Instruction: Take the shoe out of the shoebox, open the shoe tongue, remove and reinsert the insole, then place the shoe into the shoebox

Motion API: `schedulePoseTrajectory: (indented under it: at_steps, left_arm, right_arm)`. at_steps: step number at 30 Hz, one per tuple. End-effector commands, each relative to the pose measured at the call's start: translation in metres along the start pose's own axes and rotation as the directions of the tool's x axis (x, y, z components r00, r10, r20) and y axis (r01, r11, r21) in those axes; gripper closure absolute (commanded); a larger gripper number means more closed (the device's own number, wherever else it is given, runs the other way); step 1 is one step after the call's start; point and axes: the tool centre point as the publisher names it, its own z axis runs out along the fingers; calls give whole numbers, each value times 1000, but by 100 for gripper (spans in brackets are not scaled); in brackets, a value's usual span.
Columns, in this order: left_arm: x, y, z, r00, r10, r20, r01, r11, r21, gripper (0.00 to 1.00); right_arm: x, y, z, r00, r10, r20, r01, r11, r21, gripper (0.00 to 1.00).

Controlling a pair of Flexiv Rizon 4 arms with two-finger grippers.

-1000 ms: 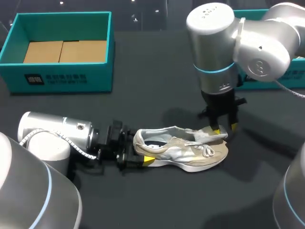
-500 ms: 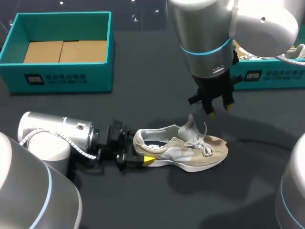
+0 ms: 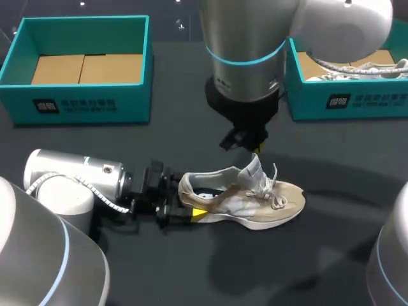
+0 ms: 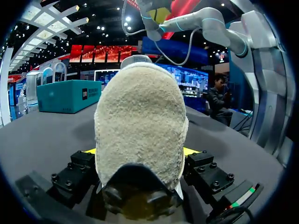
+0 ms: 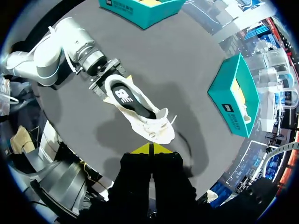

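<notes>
Treat the first two steps as complete: the shoe (image 3: 255,203) lies out of its box on the table (image 3: 191,274), on its sole. Its heel is clamped between the fingers of the left pincer (image 4: 140,151), which grasps it from both sides. The tongue (image 3: 254,169) stands upright over the laces, so you can judge it opened. The insole (image 5: 125,95) lies inside the shoe, visible through the collar ahead of the right pincer (image 5: 150,149), so removal and reinsertion are not yet done. Returning the shoe to the box also remains. The right pincer is clenched on nothing, its yellow tips pressed together. It hangs above the shoe, clear of it, with the tongue just below and ahead of its tips. The empty shoebox (image 3: 83,105) stands well apart, beyond the left pincer. A second box (image 3: 344,102) stands off to the right pincer's other side. Compared with one second ago, the right pincer has lifted: it was then down at the forefoot with the tongue lying flat. Half a second ago it had risen clear and the tongue already stood up. It is now higher again and has shifted toward the collar. The shoe and the left pincer have not moved. Before you reach for the insole, the right pincer needs to be released.
</notes>
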Motion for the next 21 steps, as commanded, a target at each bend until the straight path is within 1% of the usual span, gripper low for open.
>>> schedulePoseTrajectory:
  at_steps: [1, 8, 9, 11, 15, 17, 18, 19, 21]
  left_arm:
    - [1, 4, 0, 1000, 0, 3, 0, 1000, 0, 100]
    - [1, 4, 0, 1000, 0, 3, 0, 1000, 0, 100]
    - [1, 4, 0, 1000, 0, 3, 0, 1000, 0, 100]
    - [1, 4, 0, 1000, 0, 3, 0, 1000, 0, 100]
    - [1, 4, 0, 1000, 0, 3, 0, 1000, 0, 100]
    - [1, 4, 0, 1000, 0, 3, 0, 1000, 0, 100]
    - [1, 4, 0, 1000, 0, 3, 0, 1000, 0, 100]
    - [1, 4, 0, 1000, 0, 3, 0, 1000, 0, 100]
    - [1, 4, 0, 1000, 0, 3, 0, 1000, 0, 100]
  right_arm:
    - [3, 0, 7, 971, -224, -85, 218, 973, -75, 100]
    - [3, 0, 7, 971, -224, -85, 218, 973, -75, 100]
    - [12, 8, 11, 952, -294, -83, 288, 955, -73, 100]
    - [29, 21, 18, 905, -416, -93, 408, 908, -97, 100]
    - [55, 36, 30, 818, -565, -111, 548, 823, -151, 100]
    - [66, 40, 34, 756, -644, -117, 623, 763, -172, 100]
    - [70, 41, 37, 737, -666, -116, 645, 744, -174, 100]
    - [73, 41, 39, 720, -685, -113, 668, 727, -157, 100]
    - [73, 41, 39, 720, -685, -113, 668, 727, -157, 100]
